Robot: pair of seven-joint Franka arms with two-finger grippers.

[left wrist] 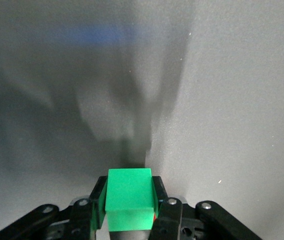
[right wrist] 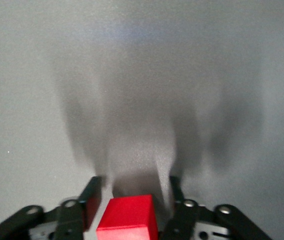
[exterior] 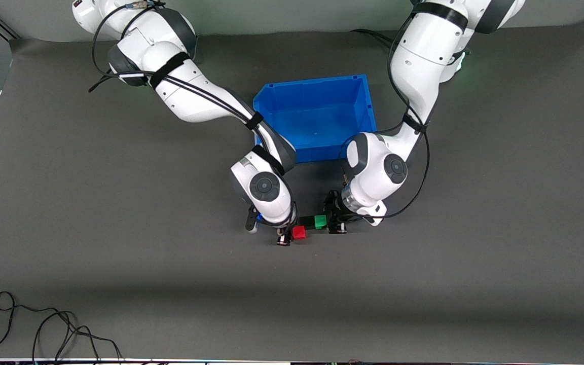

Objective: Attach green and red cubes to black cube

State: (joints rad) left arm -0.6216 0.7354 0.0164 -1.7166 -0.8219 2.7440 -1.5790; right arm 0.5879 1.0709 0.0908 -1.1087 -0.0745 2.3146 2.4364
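One green cube point(left wrist: 130, 197) pinched in my left gripper point(left wrist: 130, 212); one red cube point(right wrist: 128, 218) between my right gripper's point(right wrist: 131, 210) fingers, grip unclear; one blue bin point(exterior: 317, 119).

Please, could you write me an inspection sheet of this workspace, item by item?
Surface: dark table.
Job's things: green cube and red cube side by side; black cube seemingly beside the green one, hard to tell.
Clutter: blue bin, farther from the camera than the cubes.
Claws: left claw shut on green cube; right claw open around red cube.
Cables: loose cable on table, nearest the camera.
Surroundings: pale wall behind the table, strip of floor at the left edge.
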